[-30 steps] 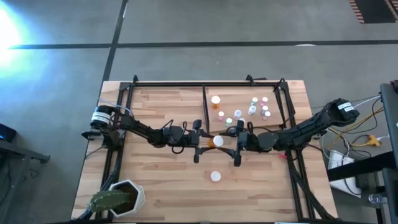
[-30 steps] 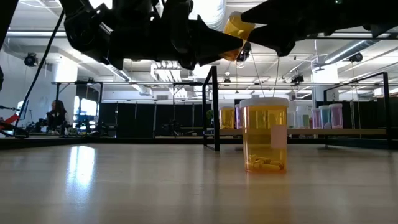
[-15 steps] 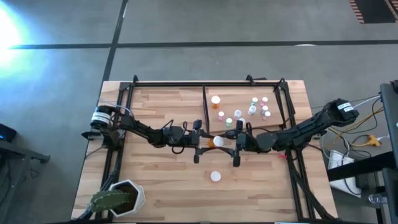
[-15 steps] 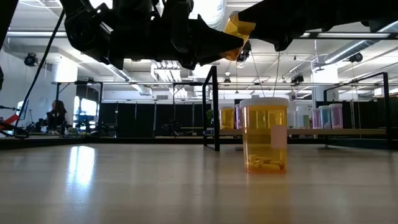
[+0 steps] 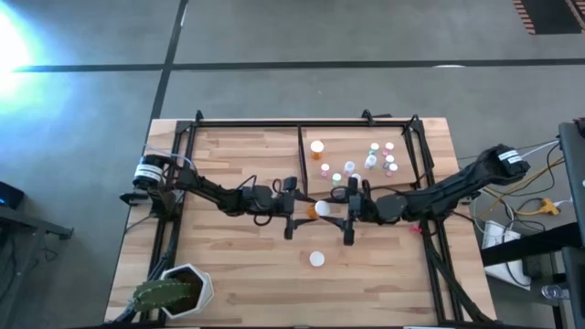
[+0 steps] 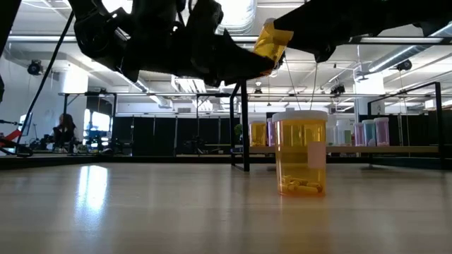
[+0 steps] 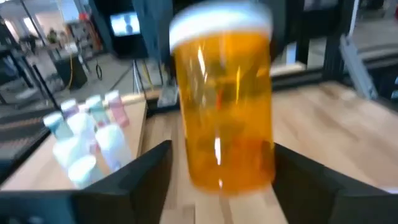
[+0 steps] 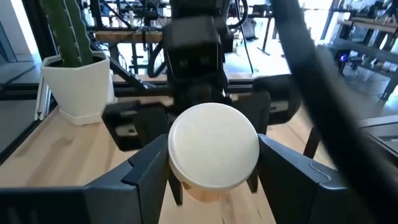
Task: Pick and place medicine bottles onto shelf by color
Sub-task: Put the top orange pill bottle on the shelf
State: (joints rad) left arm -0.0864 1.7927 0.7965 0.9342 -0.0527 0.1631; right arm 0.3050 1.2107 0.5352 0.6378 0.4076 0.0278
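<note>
Two arms meet mid-table | left pincer (image 5: 294,210): fingers spread either side of orange bottle (image 5: 320,209), not pinching | right pincer (image 5: 347,211): clamped on that bottle's white-capped end, held in the air | second orange bottle (image 5: 316,260): upright on table (image 5: 228,274) nearer front | shelf (image 5: 402,155): back right, small bottles (image 5: 370,160) clustered on it

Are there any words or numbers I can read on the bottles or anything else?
None can be read.
Orange bottle on the table: white label patch, no legible writing.
Orange bottle between the grippers: blurred, no text visible.
Small bottles on the shelf: too small to read.
</note>
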